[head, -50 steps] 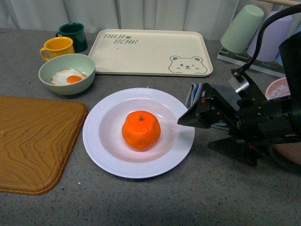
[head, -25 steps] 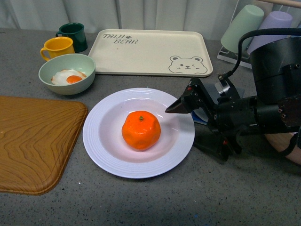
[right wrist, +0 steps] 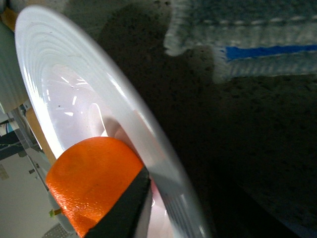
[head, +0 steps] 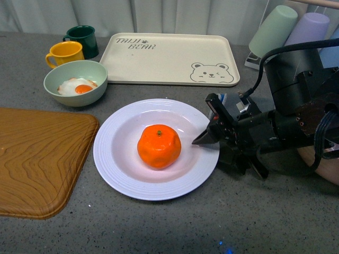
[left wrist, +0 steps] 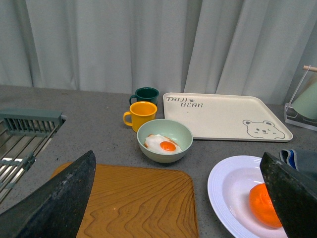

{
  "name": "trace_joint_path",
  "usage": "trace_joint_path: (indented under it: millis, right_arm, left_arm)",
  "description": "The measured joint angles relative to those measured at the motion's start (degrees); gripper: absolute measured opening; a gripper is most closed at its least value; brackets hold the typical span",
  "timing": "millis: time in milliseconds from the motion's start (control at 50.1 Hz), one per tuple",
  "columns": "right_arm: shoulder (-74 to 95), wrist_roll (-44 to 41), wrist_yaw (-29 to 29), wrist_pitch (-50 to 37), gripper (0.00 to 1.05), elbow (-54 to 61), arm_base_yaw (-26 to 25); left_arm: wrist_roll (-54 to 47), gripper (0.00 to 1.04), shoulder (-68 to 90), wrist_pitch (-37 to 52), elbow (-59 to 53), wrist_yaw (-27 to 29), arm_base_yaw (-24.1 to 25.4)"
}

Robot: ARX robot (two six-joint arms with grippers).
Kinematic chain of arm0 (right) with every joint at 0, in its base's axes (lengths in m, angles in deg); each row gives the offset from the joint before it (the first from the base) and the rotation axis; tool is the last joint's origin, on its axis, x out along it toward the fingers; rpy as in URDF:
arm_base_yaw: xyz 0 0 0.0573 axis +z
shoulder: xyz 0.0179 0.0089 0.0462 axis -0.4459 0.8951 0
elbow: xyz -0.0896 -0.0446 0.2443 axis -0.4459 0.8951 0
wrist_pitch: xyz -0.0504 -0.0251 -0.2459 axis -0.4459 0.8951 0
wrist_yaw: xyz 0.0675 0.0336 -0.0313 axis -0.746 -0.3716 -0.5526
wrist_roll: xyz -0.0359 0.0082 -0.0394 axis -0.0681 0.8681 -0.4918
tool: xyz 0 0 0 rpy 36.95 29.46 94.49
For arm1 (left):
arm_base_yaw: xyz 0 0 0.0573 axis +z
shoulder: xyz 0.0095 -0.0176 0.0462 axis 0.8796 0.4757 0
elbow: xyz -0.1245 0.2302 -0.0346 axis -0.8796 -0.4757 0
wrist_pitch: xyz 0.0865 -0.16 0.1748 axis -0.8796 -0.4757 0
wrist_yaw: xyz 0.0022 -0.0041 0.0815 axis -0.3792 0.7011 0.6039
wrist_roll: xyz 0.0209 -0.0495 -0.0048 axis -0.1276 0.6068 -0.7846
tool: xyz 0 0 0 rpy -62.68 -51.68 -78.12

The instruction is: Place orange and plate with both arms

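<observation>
Right gripper [head: 214,143]: hovering at the right rim of the plate [head: 114,169], jaws looking parted, one finger reaching over the rim, clamping nothing.
Left gripper [left wrist: 177,156]: hanging wide open, empty, well back.
Orange [head: 159,146]: sitting in the plate's well.
Risk: the glossy rim may be slipping from a shallow pinch, tilting the plate and rolling the fruit out.
Setting: grey speckled table [head: 238,222] carrying a wooden board [head: 37,159] and bear tray [head: 169,55]; pale curtains [left wrist: 148,44] hanging behind.

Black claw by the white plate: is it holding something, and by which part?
Cannot tell: the right gripper reaches over the right rim of the plate, but no closed grip shows.
</observation>
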Motion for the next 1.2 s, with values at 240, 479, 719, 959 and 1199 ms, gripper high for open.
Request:
trace_joint_path:
  millis: [240,479,719,959,1199]
  right_arm:
    - [-0.7,-1.6,-2.4,-0.2,0.07,0.0,-0.1]
    - [-1.4,-2.7,-1.8,-8.7,0.04,2.5,0.0]
    - [-1.4,-0.1,-2.4,-14.2,0.04,2.2,-2.3]
    - [1.4,0.4,-3.3,-9.3,0.04,-10.0,-4.4]
    - [12.0,1.0,-3.7,-0.1,0.04,-30.5,-4.7]
  left_arm:
    - [0.0,0.98,0.0,0.0,0.0,0.0,0.0]
    - [0.0,0.98,0.0,0.0,0.0,0.0,0.0]
    - [0.0,0.98,0.0,0.0,0.0,0.0,0.0]
    - [0.0,0.98,0.0,0.0,0.0,0.0,0.0]
    - [0.0,0.98,0.0,0.0,0.0,0.0,0.0]
